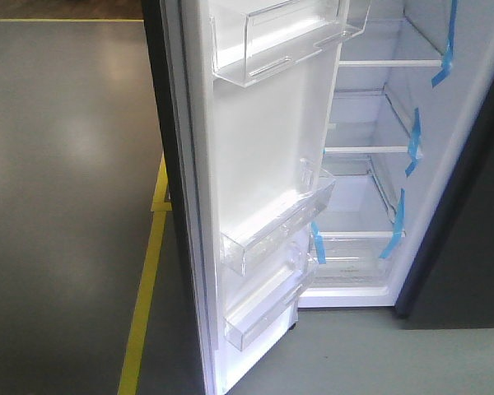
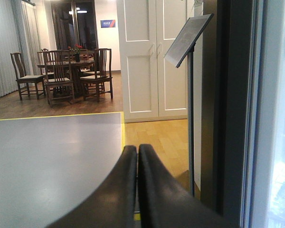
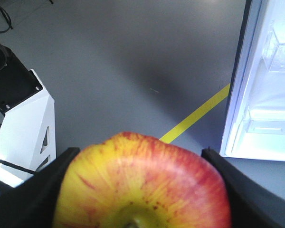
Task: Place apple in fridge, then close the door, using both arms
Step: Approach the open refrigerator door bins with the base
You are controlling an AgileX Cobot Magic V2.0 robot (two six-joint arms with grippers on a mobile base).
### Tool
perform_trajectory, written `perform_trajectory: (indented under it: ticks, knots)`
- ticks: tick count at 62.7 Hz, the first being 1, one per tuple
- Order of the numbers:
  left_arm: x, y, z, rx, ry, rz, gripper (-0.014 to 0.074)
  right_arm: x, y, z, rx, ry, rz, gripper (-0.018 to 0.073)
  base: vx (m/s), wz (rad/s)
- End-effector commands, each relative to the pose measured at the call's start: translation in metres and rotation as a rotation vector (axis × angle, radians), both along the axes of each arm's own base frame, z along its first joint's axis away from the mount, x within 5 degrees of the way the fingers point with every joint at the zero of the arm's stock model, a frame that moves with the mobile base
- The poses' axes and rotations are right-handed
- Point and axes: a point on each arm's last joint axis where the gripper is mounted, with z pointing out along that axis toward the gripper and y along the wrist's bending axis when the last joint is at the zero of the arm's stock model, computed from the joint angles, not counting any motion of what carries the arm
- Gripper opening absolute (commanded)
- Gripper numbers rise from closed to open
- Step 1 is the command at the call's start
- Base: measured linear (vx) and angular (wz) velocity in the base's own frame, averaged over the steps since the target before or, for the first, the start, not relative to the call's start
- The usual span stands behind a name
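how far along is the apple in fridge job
Done: the door stands open, and the right pincer is shut on the apple. In hand: the apple is held above the floor, outside the fridge. To do: set it on a shelf, let go, then shut the door. The left pincer is shut, empty.

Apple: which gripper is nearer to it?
Right. The right gripper is shut on the apple, gripping it from both sides. The left gripper is shut and empty beside the door edge, no apple in its view.
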Motion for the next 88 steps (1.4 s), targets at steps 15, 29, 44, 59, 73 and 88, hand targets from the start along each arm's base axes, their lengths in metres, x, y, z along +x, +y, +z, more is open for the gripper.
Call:
perform_trajectory:
  ticks: [15,29,44,59,73,88]
  knots:
    - [-0.0007,-0.0007,-0.0016,-0.012,-0.065,-0.01,-0.0006,0.0019,0.0023,0.0128,0.071,-0.038,-0.015,0.032,0.08,0.0]
    - [-0.0007,-0.0007,-0.0016,-0.012,-0.065,-0.01,-0.0006,0.0019,0.0023,0.0128,0.071,-0.038,-0.015,0.032,0.08,-0.01]
    - [-0.0007,-0.0007,-0.0016,-0.012,-0.065,-0.01,-0.0006,0.0019,0.0023,0.0128,0.071,-0.038,-0.015,0.032,0.07,-0.01]
    - [-0.0007,-0.0007,-0.0016,-0.012,-0.065,-0.01,-0.0006,0.0019,0.0023,0.0128,0.071,-0.038,-0.015,0.032,0.07,-0.01]
    - [-0.0007,-0.0007,-0.0016,-0.012,-0.065,-0.01,-0.0006,0.0019,0.0023,0.0128,0.071,-0.038,-0.015,0.032,0.06,-0.01]
    - [-0.0007,-0.0007,-0.0016,-0.012,-0.065,-0.01,-0.0006,0.0019,0.0023,0.0128,0.071,-0.038,-0.015,0.032,0.06,-0.01]
